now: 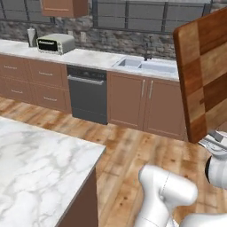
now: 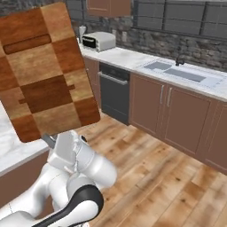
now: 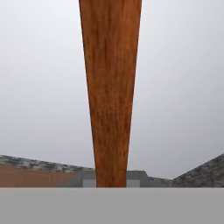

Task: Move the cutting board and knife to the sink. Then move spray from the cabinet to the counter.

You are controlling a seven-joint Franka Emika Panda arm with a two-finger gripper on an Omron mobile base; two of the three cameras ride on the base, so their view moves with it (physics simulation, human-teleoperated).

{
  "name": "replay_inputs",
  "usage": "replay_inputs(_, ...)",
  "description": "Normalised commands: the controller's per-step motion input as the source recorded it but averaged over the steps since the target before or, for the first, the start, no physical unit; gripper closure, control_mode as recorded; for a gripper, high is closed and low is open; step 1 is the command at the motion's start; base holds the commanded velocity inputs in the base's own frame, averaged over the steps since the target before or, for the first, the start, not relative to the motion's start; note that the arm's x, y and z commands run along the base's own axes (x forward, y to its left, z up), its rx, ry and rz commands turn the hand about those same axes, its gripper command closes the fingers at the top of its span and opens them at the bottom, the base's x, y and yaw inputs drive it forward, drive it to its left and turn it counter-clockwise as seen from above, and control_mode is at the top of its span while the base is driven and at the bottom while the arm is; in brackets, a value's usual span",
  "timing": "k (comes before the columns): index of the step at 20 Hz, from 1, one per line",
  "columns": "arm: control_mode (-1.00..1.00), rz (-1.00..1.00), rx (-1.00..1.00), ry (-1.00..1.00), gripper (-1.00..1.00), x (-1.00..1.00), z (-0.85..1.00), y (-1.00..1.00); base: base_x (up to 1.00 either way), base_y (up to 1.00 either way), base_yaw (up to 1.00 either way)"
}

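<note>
The checkered wooden cutting board stands upright in the air, lifted well above the floor, and it is large in the right base view. My gripper is shut on its lower edge, seen again under the board. In the hand view the board's thin edge runs straight up the middle. The pale sink with its black faucet lies in the far counter, across the wood floor. The knife and the spray are out of view.
A marble island lies close at the left. On the far counter stands a toaster oven, with a dishwasher below. A brown wall cabinet hangs above, and base cabinets sit under the sink.
</note>
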Motion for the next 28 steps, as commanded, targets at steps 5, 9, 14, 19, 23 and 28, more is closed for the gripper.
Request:
replay_inputs(5, 1.00, 0.00, 0.00, 0.00, 1.00, 0.00, 0.00, 0.00, 1.00, -0.57, -0.07)
replay_inputs(9, 1.00, 0.00, 0.00, 0.00, 1.00, 0.00, 0.00, 0.00, 0.97, -0.43, 0.01)
replay_inputs(14, 1.00, 0.00, 0.00, 0.00, 1.00, 0.00, 0.00, 0.00, 0.95, -0.05, -0.07)
replay_inputs(19, 1.00, 0.00, 0.00, 0.00, 1.00, 0.00, 0.00, 0.00, 1.00, -0.44, -0.01)
replay_inputs(23, 1.00, 0.00, 0.00, 0.00, 1.00, 0.00, 0.00, 0.00, 1.00, -0.86, 0.27)
replay_inputs(28, 1.00, 0.00, 0.00, 0.00, 1.00, 0.00, 0.00, 0.00, 0.95, -0.16, 0.12)
